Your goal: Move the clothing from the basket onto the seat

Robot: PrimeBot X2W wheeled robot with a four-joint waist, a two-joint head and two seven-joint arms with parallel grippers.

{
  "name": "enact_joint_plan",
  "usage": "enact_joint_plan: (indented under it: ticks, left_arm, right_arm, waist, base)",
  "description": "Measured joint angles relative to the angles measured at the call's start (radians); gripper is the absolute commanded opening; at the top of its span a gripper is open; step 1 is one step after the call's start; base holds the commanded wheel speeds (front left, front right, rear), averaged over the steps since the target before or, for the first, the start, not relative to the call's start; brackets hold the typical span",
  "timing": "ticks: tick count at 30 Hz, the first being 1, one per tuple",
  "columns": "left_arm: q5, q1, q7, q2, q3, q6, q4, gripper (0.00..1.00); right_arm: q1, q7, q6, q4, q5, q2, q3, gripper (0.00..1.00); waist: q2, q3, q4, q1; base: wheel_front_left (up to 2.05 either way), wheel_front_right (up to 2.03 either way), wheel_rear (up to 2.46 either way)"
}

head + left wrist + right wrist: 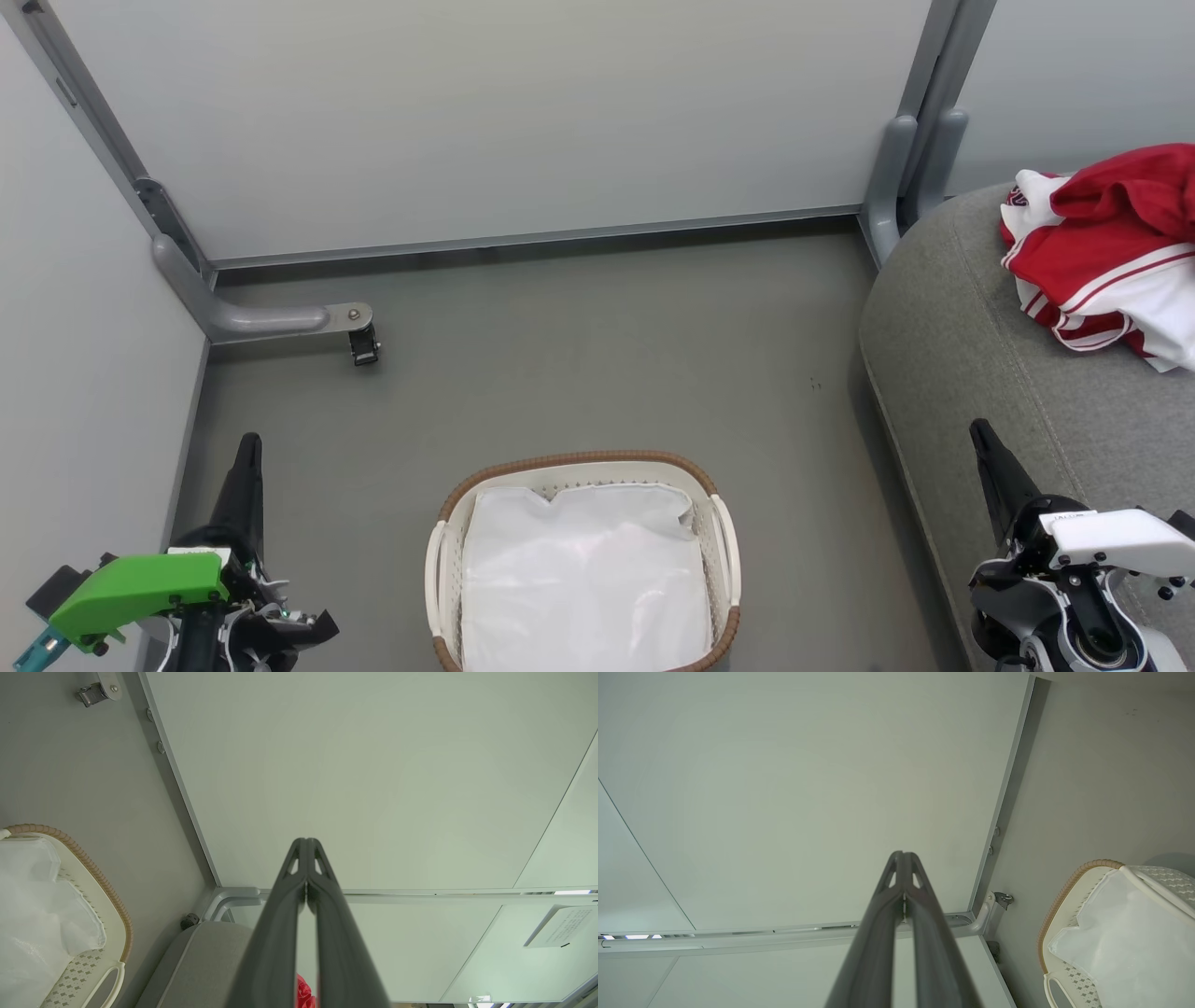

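Observation:
The red and white clothing (1111, 252) lies bunched on the grey seat (980, 373) at the right; a red scrap of it (303, 994) peeks between the fingers in the left wrist view. The basket (719, 537) stands on the floor at bottom centre, holding only its white cloth liner (583, 579); it also appears in the wrist views (110, 896) (1064, 891). My left gripper (248, 448) is shut at the lower left, away from the basket. My right gripper (980, 434) is shut at the lower right, over the seat's front edge. Both hold nothing (306, 842) (902, 854).
Pale partition panels (513, 121) wall in the grey floor (607, 355) at the back and left. A grey frame foot with a black caster (362, 345) juts onto the floor at back left; another frame post (901, 177) stands by the seat's corner.

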Motion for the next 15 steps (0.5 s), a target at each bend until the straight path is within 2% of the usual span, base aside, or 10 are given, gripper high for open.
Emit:
enact_joint_plan:
  ticks: [15]
  left_arm:
    - [0.0,0.0,0.0,0.0,0.0,0.0,0.0,0.0]
  right_arm:
    - [0.0,0.0,0.0,0.0,0.0,0.0,0.0,0.0]
  waist:
    - [0.0,0.0,0.0,0.0]
  base:
    - [0.0,0.0,0.0]
